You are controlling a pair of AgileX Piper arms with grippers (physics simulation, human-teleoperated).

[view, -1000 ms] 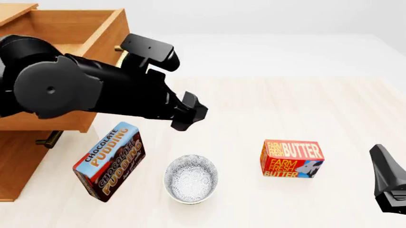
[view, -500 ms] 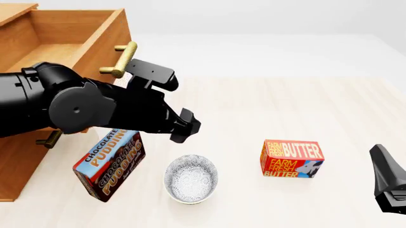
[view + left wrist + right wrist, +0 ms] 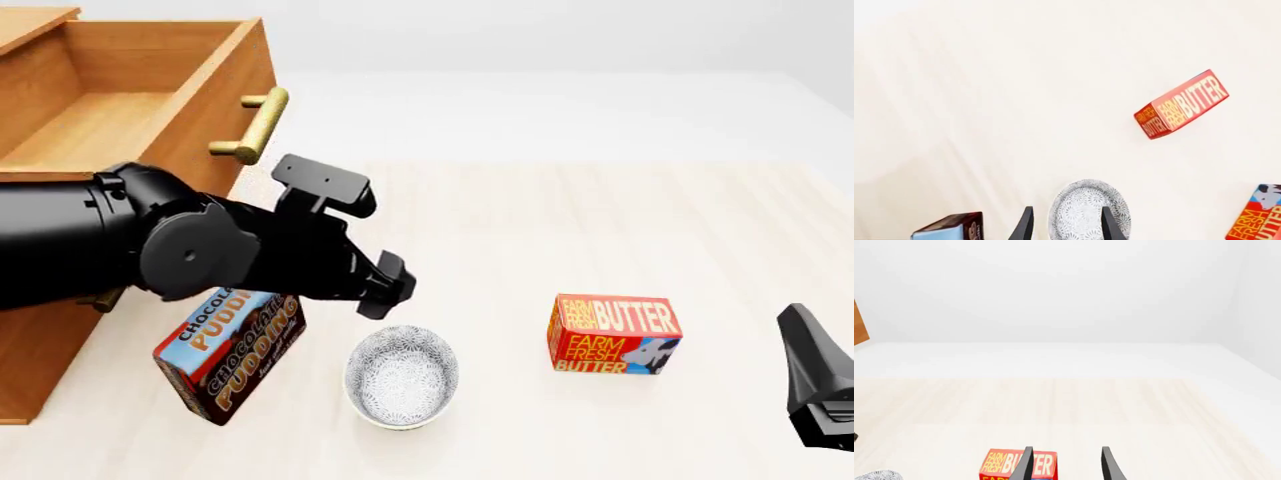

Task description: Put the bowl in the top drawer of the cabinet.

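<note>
The small patterned white bowl (image 3: 400, 375) sits upright on the table between two boxes. My left gripper (image 3: 387, 288) hangs just above and behind it. In the left wrist view that gripper (image 3: 1066, 230) is open, and the bowl (image 3: 1087, 212) shows between its two fingers (image 3: 1024, 227) with nothing held. The top drawer (image 3: 200, 110) of the wooden cabinet (image 3: 34, 350) stands pulled out at the far left, its brass handle (image 3: 251, 125) showing. My right gripper (image 3: 817, 380) rests at the right edge; its wrist view shows it (image 3: 1066, 467) open and empty.
A chocolate pudding box (image 3: 230, 350) lies left of the bowl, partly under my left arm. A butter box (image 3: 614, 333) stands to the bowl's right. The left wrist view shows a second butter box (image 3: 1181, 104) farther off. A lower brass handle (image 3: 100, 295) sticks out from the cabinet.
My left arm has come down and back from the drawer front toward the bowl, uncovering the drawer handle. The bowl, the boxes and the right arm have not moved.
</note>
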